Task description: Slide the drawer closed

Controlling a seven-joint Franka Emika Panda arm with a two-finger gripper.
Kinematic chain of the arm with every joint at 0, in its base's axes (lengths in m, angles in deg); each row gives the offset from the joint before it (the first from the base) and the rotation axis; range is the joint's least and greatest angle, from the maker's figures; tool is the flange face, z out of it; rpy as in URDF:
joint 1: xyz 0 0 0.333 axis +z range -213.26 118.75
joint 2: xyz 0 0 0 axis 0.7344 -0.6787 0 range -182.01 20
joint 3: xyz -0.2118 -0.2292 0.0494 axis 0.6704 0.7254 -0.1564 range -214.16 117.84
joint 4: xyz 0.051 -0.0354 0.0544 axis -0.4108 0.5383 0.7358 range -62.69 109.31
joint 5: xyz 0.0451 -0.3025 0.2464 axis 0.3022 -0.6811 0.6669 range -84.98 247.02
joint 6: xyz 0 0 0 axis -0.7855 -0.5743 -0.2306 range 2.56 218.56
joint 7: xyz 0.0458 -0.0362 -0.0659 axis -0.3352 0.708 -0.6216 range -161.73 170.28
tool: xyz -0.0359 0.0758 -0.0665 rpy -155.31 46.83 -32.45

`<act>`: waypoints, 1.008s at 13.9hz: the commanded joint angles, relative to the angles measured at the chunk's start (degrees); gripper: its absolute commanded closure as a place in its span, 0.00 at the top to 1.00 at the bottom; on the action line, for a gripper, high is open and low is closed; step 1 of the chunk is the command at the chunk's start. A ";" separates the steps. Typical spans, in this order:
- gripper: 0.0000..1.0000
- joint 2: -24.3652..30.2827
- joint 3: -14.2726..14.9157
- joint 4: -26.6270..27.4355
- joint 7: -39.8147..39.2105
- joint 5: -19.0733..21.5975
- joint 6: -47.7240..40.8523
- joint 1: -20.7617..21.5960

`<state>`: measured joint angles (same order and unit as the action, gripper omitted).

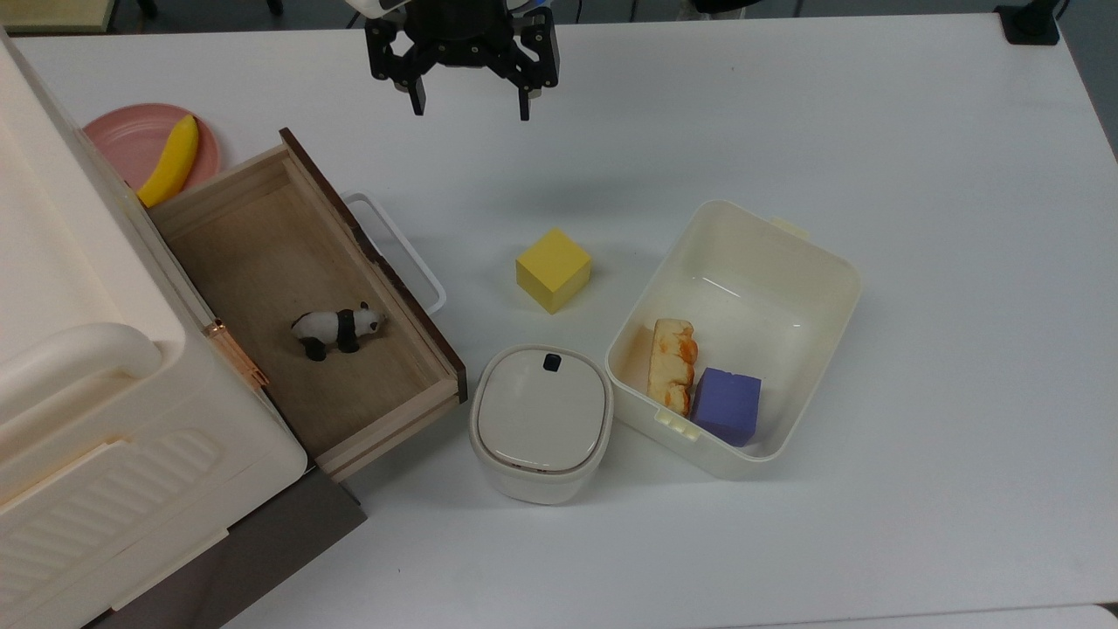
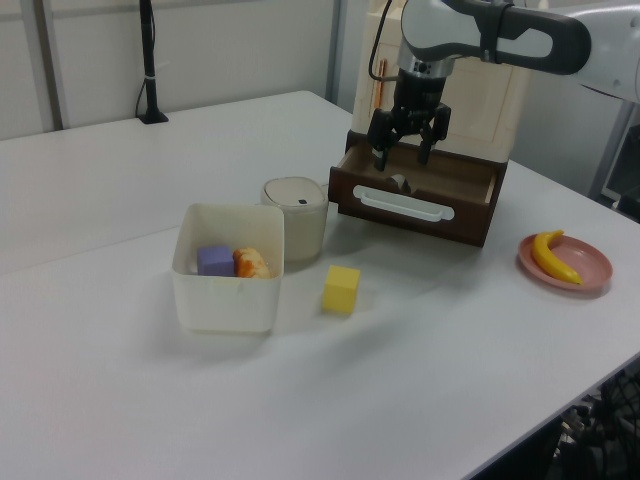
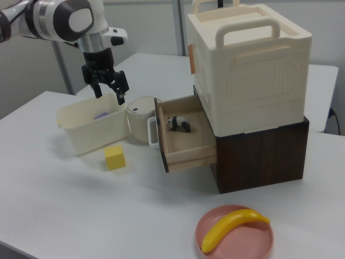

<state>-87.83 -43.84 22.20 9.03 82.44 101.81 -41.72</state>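
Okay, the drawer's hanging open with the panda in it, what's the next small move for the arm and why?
Probably lower the open claw toward the drawer's dark front panel by the white handle. The claw hangs in the air clear of the front, touching nothing, so it has to reach that panel before it can push.

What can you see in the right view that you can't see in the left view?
Only the right view shows the whole toy panda in the drawer and the big cream box sitting on the dark cabinet. Only the left view shows the bread in the bin. Both show the open gripper, yellow cube, lidded pot and banana.
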 commanded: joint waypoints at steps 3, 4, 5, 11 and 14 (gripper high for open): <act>1.00 1.91 0.51 1.46 -1.15 -0.54 -1.66 0.62; 1.00 1.91 0.51 1.46 -1.15 -0.54 -1.74 0.62; 1.00 1.99 0.51 1.46 -1.15 -0.54 -1.74 0.53; 1.00 1.91 0.60 1.46 -1.15 -0.54 -1.74 0.53; 0.93 1.91 0.69 1.46 -0.89 -0.63 -1.74 0.70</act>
<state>-87.78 -43.82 22.20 8.95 82.44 101.77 -41.71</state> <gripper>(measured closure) 0.000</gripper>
